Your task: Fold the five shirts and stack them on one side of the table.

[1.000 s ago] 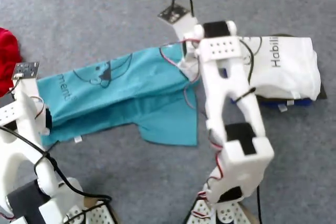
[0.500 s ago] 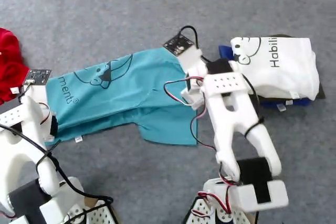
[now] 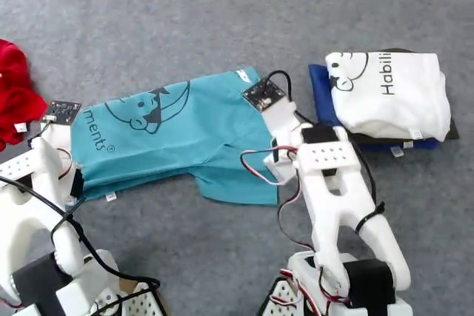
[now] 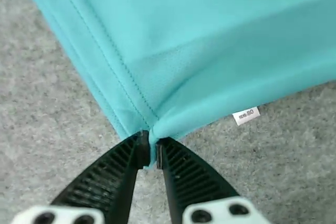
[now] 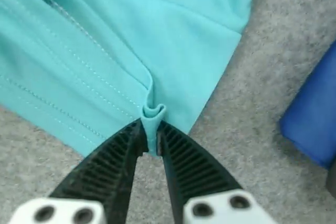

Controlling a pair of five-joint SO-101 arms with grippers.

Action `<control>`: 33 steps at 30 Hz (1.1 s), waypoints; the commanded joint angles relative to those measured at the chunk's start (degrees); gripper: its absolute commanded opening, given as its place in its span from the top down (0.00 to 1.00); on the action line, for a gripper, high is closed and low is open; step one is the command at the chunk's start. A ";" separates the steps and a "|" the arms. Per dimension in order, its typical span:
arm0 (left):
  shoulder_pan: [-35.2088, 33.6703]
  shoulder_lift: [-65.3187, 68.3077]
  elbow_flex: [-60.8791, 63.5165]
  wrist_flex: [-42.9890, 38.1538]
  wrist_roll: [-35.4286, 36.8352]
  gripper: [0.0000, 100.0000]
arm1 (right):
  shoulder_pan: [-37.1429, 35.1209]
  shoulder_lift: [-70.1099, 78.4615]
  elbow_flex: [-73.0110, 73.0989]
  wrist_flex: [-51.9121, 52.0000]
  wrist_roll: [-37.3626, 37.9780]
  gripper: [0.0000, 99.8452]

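While left claw [image 4: 149,148] and right claw [image 5: 151,137] each clamp teal shirt [image 3: 178,131] edges, fold looks underway; next: lower, release.

Grey table [image 3: 148,27] offers passage beyond; folded stack [image 3: 392,94] blocks rightward.

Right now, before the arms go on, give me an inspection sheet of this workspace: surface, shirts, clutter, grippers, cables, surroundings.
Surface: grey felt table cover, lying flat.
Job's things: teal shirt partly folded in the middle; white shirt folded atop a blue shirt and a dark shirt at one side; red shirt bunched at the opposite edge.
Clutter: nothing seen.
Grippers: left gripper shut on the teal shirt's corner; right gripper shut on a pinched fold of its edge.
Cables: red and white wires loop loose beside the right arm, over the teal shirt; black cable at the left arm's base.
Surroundings: nothing seen clearly beyond the far edge.
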 commanded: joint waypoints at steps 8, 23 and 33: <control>-1.19 -0.35 -0.48 -0.44 -0.44 0.97 | -0.62 -1.89 1.27 -1.05 -0.09 0.98; -4.18 -0.35 -9.89 12.31 -4.31 0.84 | -0.53 -2.42 -5.93 7.30 -0.62 0.69; -8.75 -0.35 -27.82 25.32 -0.09 0.95 | -15.03 4.26 -24.40 6.42 -13.01 0.95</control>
